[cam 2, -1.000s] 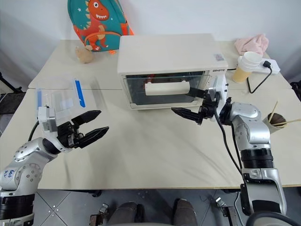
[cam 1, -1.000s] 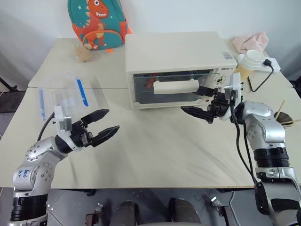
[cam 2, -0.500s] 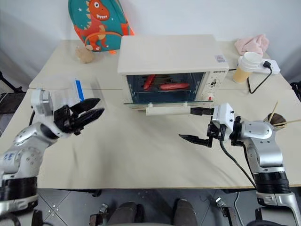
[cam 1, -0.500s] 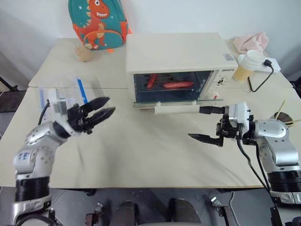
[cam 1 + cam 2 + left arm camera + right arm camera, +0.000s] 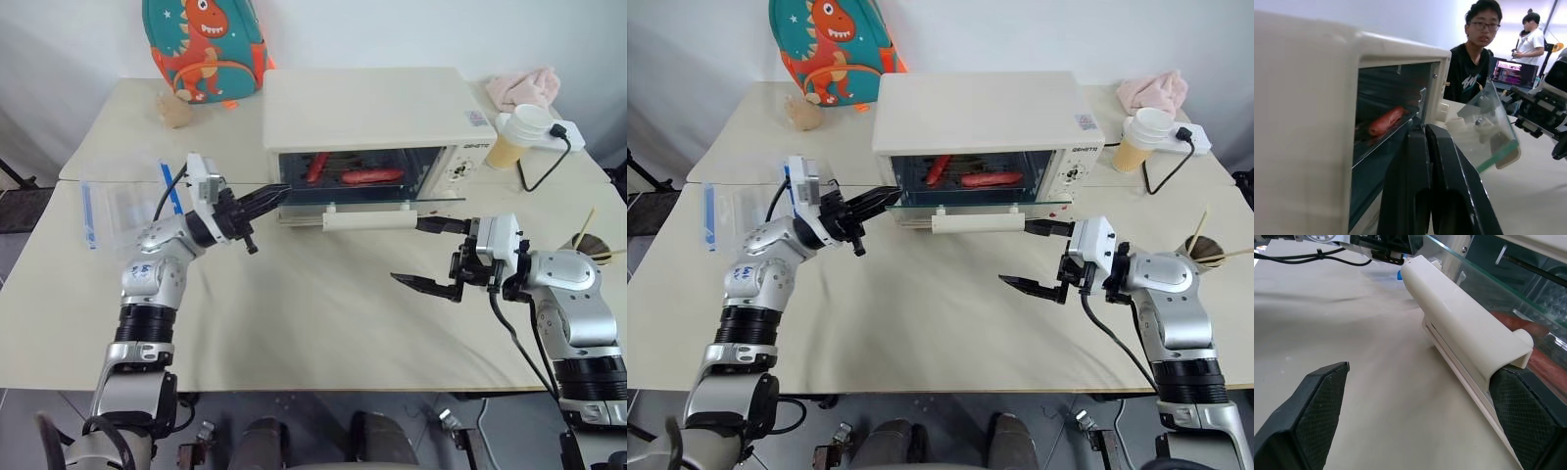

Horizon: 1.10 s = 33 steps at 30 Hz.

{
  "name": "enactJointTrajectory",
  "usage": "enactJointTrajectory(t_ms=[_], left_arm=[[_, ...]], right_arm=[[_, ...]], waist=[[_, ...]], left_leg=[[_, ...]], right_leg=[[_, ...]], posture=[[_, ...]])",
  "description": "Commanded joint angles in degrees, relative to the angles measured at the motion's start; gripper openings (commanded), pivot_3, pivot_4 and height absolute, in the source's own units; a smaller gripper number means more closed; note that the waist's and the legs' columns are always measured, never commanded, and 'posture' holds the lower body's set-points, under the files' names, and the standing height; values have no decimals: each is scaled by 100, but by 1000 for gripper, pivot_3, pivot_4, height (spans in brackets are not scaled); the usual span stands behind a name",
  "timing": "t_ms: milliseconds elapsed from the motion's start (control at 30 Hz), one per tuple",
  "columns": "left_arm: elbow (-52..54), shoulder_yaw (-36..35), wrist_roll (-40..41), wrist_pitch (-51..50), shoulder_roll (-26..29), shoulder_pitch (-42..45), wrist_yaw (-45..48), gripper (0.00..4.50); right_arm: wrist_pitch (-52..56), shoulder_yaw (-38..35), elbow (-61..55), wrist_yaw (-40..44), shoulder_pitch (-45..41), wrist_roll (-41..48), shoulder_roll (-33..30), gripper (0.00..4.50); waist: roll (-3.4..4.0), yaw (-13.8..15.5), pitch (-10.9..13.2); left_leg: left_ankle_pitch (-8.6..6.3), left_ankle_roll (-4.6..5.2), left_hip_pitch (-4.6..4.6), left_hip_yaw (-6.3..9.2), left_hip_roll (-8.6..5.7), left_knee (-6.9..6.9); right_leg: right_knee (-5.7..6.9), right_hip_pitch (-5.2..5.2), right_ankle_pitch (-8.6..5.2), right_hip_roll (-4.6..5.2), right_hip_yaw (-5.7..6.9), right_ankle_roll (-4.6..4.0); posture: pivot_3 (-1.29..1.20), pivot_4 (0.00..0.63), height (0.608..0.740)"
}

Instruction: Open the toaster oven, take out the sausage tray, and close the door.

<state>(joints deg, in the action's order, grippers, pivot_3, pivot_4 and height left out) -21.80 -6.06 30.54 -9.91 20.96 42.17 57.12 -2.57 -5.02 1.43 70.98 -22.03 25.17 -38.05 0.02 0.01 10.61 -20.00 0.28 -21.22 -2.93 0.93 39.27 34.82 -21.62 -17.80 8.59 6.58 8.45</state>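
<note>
**Oven door down, tray inside**

The toaster oven stood on the table with its door dropped open. The sausage tray sat inside. The left gripper, fingers pressed shut and empty, pointed at the oven's left front corner. The right gripper hung beside the door handle, fingers spread wide, holding nothing.

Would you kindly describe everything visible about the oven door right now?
The door is a clear glass panel with a cream bar handle along its front edge. It hangs open, folded partway down at a slant from the oven, above the table. The open right claw has one finger by the handle's right end; whether it touches is unclear.
</note>
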Motion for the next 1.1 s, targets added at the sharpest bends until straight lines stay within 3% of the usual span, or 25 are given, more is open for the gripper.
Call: enactJointTrajectory(t_ms=[33, 267, 467, 700, 800, 900, 1000, 1100], left_arm=[[-120, 2, -113, 198, -109, 192, 35, 57], [-125, 155, -179, -71, -57, 150, 438, 57], [24, 497, -384, -201, 20, -162, 753, 57], [310, 734, -723, -102, 139, -790, 745, 57], [463, 843, -901, 46, 222, -1146, 771, 57], [602, 863, -1060, 167, 285, -1368, 616, 57], [746, 743, -966, 180, 284, -1498, 533, 57], [1119, 504, -708, 264, 359, -1741, 640, 57]], right_arm=[[-108, -103, -252, -15, 85, 65, -47, 4500], [122, -845, -732, -392, 990, 247, -389, 4500], [1, -2239, -1106, -505, 2969, 239, -611, 4500], [-328, -2837, -1031, -1068, 2748, 131, -680, 4500], [-486, -2477, -1131, -1419, 2218, -147, -634, 4500], [-359, -1479, -1457, -1879, 1457, -710, -416, 4500], [165, -749, -1490, -2857, 889, -1892, -228, 4500], [-419, 272, -948, -3475, 29, -3131, 132, 4500]], waist=[[0, 1, 0], [-3, 96, 2], [-3, 253, 1], [-4, 109, 1], [-2, 96, 1], [1, 24, -1], [1, 61, -1], [1, 48, -1]], left_leg=[[0, 0, 0, 0, 0, 0], [0, 1, -3, 2, -2, 0], [-1, 2, -6, 2, -5, 0], [9, 10, 16, -44, 0, 6], [15, 4, 22, -44, 4, 6], [15, 4, 31, -57, 7, 6], [16, 3, 27, -46, 6, 9], [13, 4, 11, -44, 3, 27]], right_leg=[[0, 0, 0, 0, 0, 0], [-1, 0, 0, 1, 4, 1], [-12, 6, 1, 2, 7, 1], [-19, 10, 3, 2, -28, 0], [-6, 8, 3, 0, -30, -6], [-3, 6, 4, 1, -43, -6], [10, 3, 4, 2, -40, -7], [11, -6, 4, 6, -40, -6]], posture=[[0, 150, 740], [0, 150, 740], [0, 150, 740], [0, 150, 740], [0, 150, 740], [0, 150, 740], [0, 150, 740], [0, 150, 740]])
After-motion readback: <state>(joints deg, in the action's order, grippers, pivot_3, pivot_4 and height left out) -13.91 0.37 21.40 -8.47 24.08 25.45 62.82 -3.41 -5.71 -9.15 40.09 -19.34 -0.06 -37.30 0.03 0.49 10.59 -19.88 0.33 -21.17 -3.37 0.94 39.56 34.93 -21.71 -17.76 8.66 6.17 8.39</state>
